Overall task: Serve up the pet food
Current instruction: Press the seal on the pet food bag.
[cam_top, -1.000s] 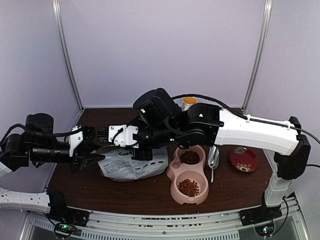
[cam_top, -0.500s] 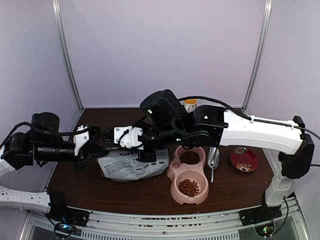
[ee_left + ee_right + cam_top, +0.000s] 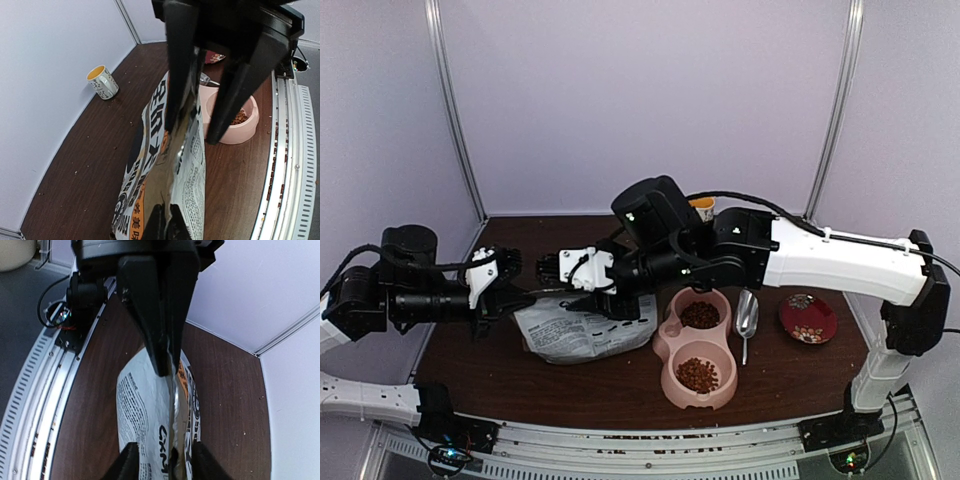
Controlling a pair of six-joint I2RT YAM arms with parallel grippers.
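The pet food [image 3: 697, 374] fills both wells of a pink double bowl [image 3: 725, 395]; a little of it also shows in the left wrist view [image 3: 240, 118]. A printed white and silver bag [image 3: 582, 335] lies on the table left of the bowl, its top seam raised. My left gripper [image 3: 515, 297] is shut on the bag's left end [image 3: 192, 190], both fingers pinching the seam. My right gripper [image 3: 618, 302] stands open at the bag's other end [image 3: 142, 410]. Its fingers [image 3: 127, 462] are on either side of the seam, apart from it.
A metal scoop [image 3: 747, 315] lies right of the bowl, and a red patterned plate [image 3: 808, 318] sits beyond it. A mug [image 3: 698, 207] stands at the back wall. The table's front rail [image 3: 287, 165] runs close by the bowl.
My left gripper has closed on the bag's end. My right gripper, shut on the seam before, has opened and let go, and that arm has shifted slightly right.
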